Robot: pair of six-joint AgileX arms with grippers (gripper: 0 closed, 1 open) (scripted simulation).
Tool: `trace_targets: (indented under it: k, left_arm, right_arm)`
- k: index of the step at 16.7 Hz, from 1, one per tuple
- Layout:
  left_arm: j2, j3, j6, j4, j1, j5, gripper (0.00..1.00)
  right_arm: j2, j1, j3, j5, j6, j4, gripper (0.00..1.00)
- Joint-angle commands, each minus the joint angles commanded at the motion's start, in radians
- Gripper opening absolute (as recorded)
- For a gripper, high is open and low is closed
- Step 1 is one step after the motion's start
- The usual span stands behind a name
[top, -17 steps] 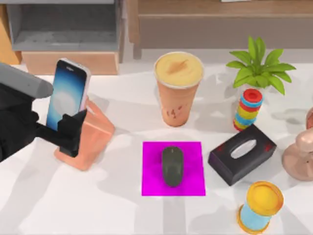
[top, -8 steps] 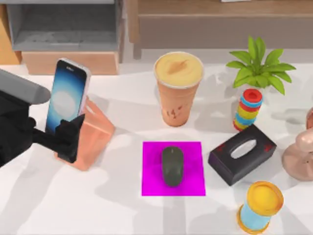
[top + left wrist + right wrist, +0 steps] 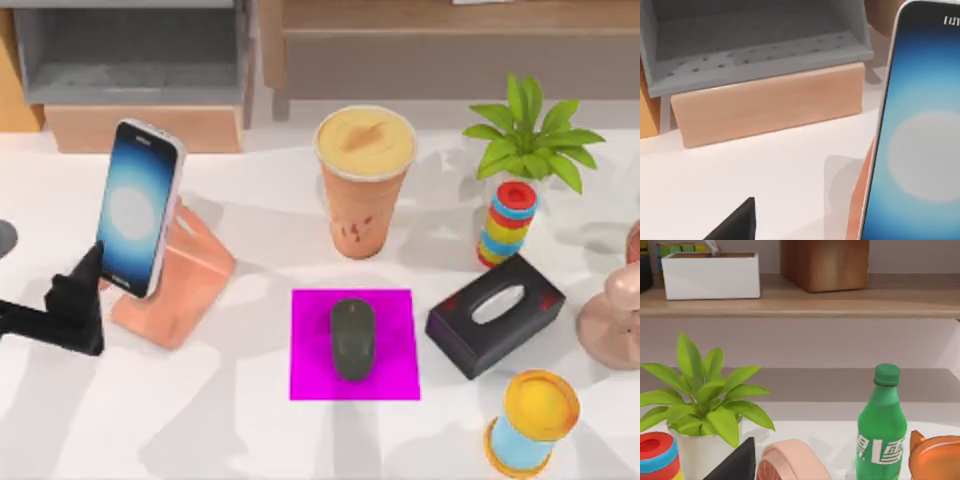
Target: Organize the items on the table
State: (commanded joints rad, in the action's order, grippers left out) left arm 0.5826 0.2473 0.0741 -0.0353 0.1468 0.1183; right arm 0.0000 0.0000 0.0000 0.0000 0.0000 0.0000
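The smartphone [image 3: 140, 210] with its glowing blue-white screen leans upright on a salmon stand [image 3: 190, 285] at the table's [image 3: 250, 430] left. My left gripper [image 3: 80, 310] is open just left of the stand, apart from the phone. In the left wrist view the phone [image 3: 920, 140] looms close, with one dark fingertip [image 3: 737, 225] well to the left of it. The dark grey mouse [image 3: 352, 338] lies on a magenta mat [image 3: 395, 375] at centre. Behind it stands the tall orange cup [image 3: 364, 185]. One fingertip [image 3: 737, 465] of my right gripper appears in the right wrist view.
A black tissue box [image 3: 495, 313], a potted plant [image 3: 530, 135], a stack of coloured rings [image 3: 508, 223], a yellow and blue spool [image 3: 533, 420] and a copper-pink ornament [image 3: 612, 310] crowd the right side. A grey shelf [image 3: 140, 60] stands at back left. A green bottle [image 3: 882, 425] is near the right wrist.
My left gripper has let go of the phone and drawn back to the left and a little toward the front. The phone stays leaning on its stand.
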Motion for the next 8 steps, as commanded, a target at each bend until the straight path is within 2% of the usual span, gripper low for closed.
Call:
trace_targets:
  k: [8]
  left_arm:
    - [-0.504,-0.210,-0.062,0.031,-0.126,-0.102,1.00]
  right_arm:
    - [0.000,0.000,0.000,0.000,0.000,0.000,1.00]
